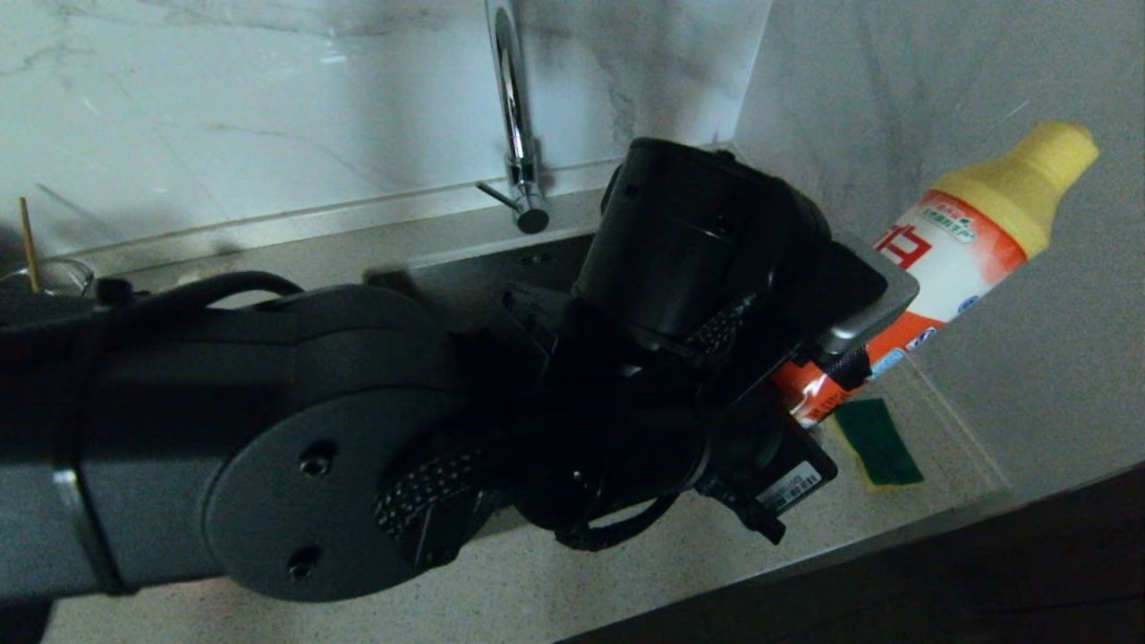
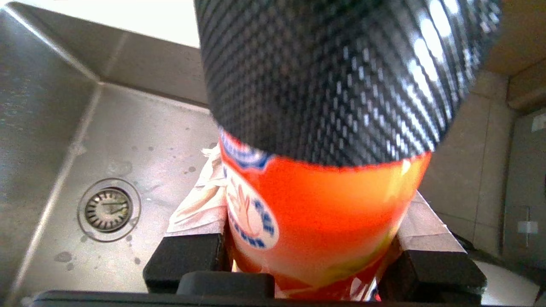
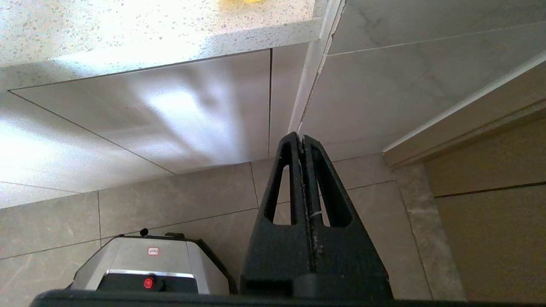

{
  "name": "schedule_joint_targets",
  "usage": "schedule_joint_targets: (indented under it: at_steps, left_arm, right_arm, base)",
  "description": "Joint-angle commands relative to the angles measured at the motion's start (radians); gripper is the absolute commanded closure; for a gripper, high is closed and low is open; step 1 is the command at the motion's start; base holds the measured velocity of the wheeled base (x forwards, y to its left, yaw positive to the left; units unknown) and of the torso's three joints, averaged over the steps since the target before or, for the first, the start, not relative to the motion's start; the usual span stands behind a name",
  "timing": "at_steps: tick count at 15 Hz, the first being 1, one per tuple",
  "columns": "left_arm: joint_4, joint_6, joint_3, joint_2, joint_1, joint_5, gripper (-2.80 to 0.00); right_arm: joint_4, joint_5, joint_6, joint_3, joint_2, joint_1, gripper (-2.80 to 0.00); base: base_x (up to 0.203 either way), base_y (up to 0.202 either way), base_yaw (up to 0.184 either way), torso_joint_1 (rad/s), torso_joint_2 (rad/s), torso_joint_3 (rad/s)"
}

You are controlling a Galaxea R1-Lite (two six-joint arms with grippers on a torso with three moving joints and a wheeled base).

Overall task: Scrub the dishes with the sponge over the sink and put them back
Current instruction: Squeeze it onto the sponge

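My left gripper (image 1: pixel 832 358) is shut on the lower body of an orange-and-white detergent bottle (image 1: pixel 975 215) with a yellow top. The bottle is tilted above the counter, right of the sink (image 1: pixel 474 277). In the left wrist view the bottle (image 2: pixel 324 213) sits between the taped fingers (image 2: pixel 200 200) of the left gripper (image 2: pixel 311 204), with the sink (image 2: pixel 128 128) and its drain (image 2: pixel 108 209) beneath. The sponge (image 1: pixel 878 443) lies green face up on the counter, below the bottle. The dishes are out of view. My right gripper (image 3: pixel 302 138) hangs shut and empty above the counter edge.
The chrome faucet (image 1: pixel 514 116) rises behind the sink. The sponge sits near the right wall. A glass jug rim (image 1: pixel 45 273) with a chopstick shows at far left. My left arm hides most of the sink. A black woven-pattern part (image 2: pixel 341 76) wraps the bottle's lower part.
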Motion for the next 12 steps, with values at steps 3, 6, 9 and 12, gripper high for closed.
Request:
schedule_joint_targets:
  at_steps: [3,6,9,12]
  left_arm:
    - [-0.015,0.005,0.091,0.006,-0.008,0.001,0.0]
    - [-0.016,0.009,0.152,0.009,-0.034,0.003,0.0]
    - [-0.017,0.009,0.149,0.024,-0.044,0.005,0.0]
    - [-0.019,0.004,0.176,0.04,-0.044,0.004,0.0]
  right_arm:
    - [0.002,0.0,0.0,0.0,0.001,0.0,0.0]
    - [0.002,0.0,0.0,0.001,0.001,0.0,0.0]
    - [0.002,0.0,0.0,0.0,0.001,0.0,0.0]
    - [0.002,0.0,0.0,0.0,0.001,0.0,0.0]
  base:
    - [0.0,0.0,0.0,0.0,0.0,0.0]
    - [0.0,0.0,0.0,0.0,0.0,0.0]
    - [0.0,0.0,0.0,0.0,0.0,0.0]
    - [0.0,0.0,0.0,0.0,0.0,0.0]
